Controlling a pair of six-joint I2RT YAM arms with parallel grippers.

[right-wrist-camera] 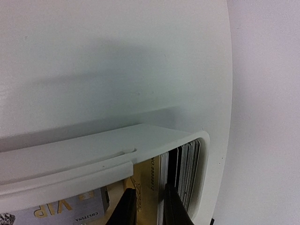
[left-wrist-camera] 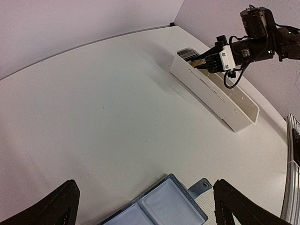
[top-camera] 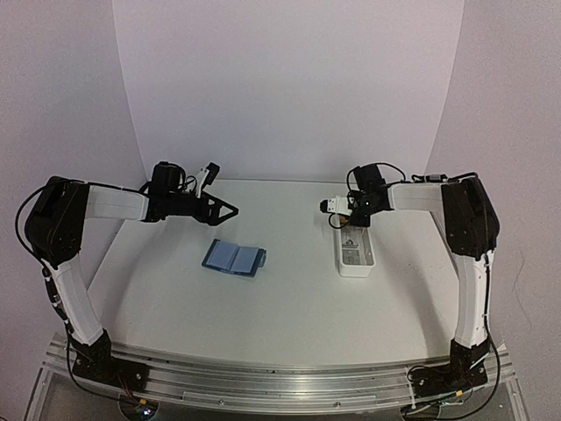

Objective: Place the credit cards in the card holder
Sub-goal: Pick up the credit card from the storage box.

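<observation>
So far nothing is in: your card holder [top-camera: 234,257] lies opened flat on the table [top-camera: 289,307], well apart from the long white tray [top-camera: 355,256], and its pockets look empty from the left wrist view. The credit cards [right-wrist-camera: 185,164] stand on edge at the tray's far end, so by your judgement every card is yet to be carried across. Your left gripper [top-camera: 226,210] hangs above the table just beyond the holder, jaws wide apart, holding nothing. Your right gripper [right-wrist-camera: 149,208] is down in the tray, fingers [right-wrist-camera: 126,208] a narrow gap apart astride a gold card [right-wrist-camera: 145,180]; whether they pinch it you cannot tell.
</observation>
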